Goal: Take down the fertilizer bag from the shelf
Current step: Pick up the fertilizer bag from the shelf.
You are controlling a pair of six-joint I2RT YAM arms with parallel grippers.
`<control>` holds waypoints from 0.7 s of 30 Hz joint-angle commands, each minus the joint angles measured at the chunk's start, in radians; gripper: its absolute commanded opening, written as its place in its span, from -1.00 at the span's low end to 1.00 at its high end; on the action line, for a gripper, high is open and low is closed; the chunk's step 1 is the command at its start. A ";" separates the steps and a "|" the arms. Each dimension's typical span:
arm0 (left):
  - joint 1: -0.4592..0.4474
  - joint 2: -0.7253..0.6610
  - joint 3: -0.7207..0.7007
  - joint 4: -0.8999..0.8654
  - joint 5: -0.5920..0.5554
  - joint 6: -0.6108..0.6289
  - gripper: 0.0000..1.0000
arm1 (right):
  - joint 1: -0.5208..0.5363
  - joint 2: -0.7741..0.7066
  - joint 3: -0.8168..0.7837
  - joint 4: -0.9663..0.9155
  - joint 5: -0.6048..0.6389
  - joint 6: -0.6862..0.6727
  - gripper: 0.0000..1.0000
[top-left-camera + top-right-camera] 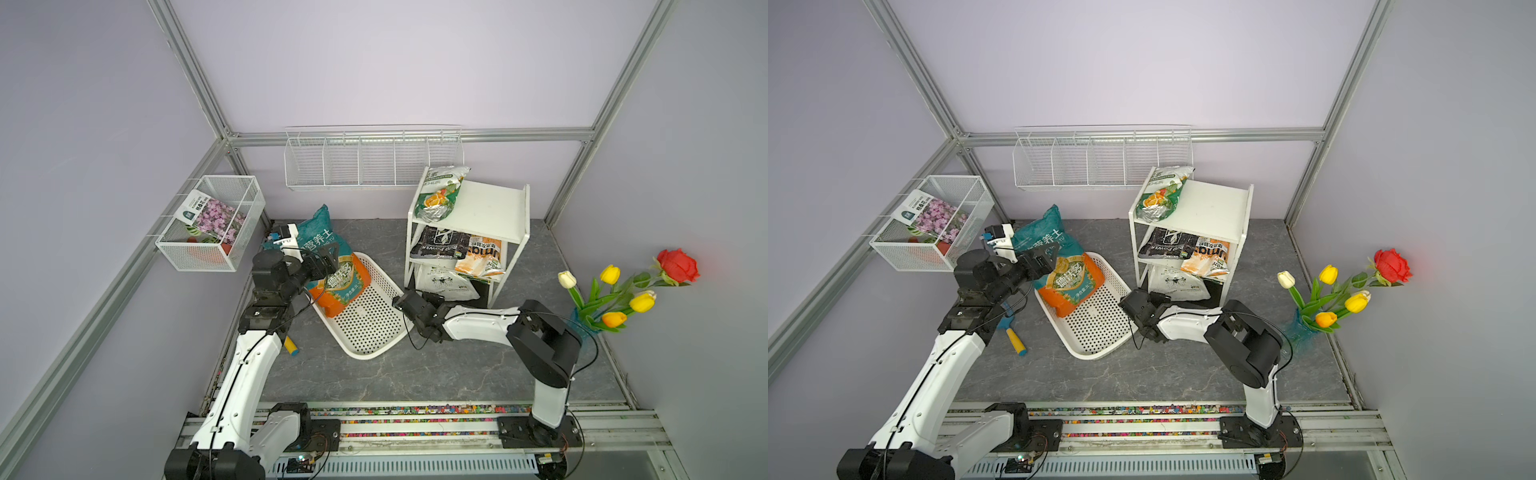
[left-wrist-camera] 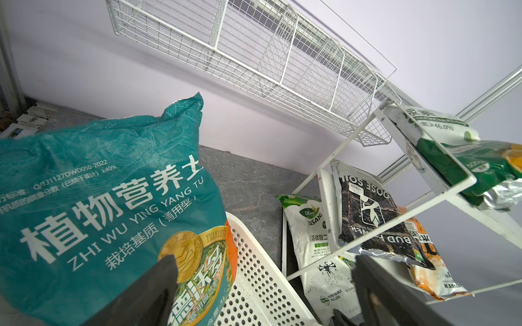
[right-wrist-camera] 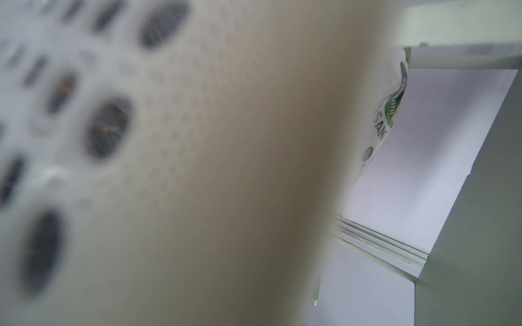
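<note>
We are working over the grey bench [image 1: 415, 374], and the biggest thing standing on it is the white shelf [image 1: 490, 208]. It is carrying four bags. A green-and-white bag [image 1: 440, 195] is lying over the edge of the top board. A black bag [image 1: 436, 243] and an orange bag [image 1: 482, 257] are lying side by side on the middle board. A white fertilizer bag [image 1: 451, 282] is standing at the bottom level. Beside the shelf a perforated white tray [image 1: 374, 328] is lying on the bench, with a large teal soil bag [image 1: 328, 249] resting partly across its far end.

Our left hand [image 2: 264, 265] is hovering above that teal bag with its fingers [image 2: 158, 282] spread wide and holding nothing. Our right hand [image 1: 440, 297] is reaching low between the tray's rim and the shelf's foot, at the near edge of the white fertilizer bag. It is closed tight, but its wrist view is blurred, so we cannot tell whether it is pinching the bag's edge.

We are judging that the grasp on the bottom bag is the step in hand, with the bag not yet off the shelf. The next move is calling for a pull outward toward the tray, keeping low under the middle board and clear of the thin corner post, while checking that the bag is coming along.
</note>
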 commanded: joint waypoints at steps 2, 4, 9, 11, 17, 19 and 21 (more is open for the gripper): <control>-0.005 -0.010 0.013 0.003 -0.011 0.020 1.00 | 0.021 -0.086 -0.006 -0.154 -0.007 0.092 -1.00; -0.006 -0.008 0.012 0.008 -0.007 0.018 1.00 | 0.031 -0.108 0.019 -0.195 -0.033 0.134 -1.00; -0.006 -0.010 0.007 0.006 -0.007 0.019 1.00 | 0.086 -0.147 0.072 -0.256 -0.069 0.209 -1.00; -0.005 -0.014 -0.001 0.006 -0.006 0.022 1.00 | 0.093 -0.154 0.092 -0.274 -0.074 0.232 -1.00; -0.006 -0.030 -0.017 0.009 -0.006 0.026 1.00 | 0.096 -0.195 0.156 -0.316 -0.123 0.285 -1.00; -0.005 -0.031 -0.023 0.013 -0.007 0.028 1.00 | 0.105 -0.215 0.174 -0.317 -0.134 0.296 -1.00; -0.005 -0.034 -0.029 0.020 -0.001 0.028 1.00 | 0.104 -0.230 0.194 -0.305 -0.122 0.295 -1.00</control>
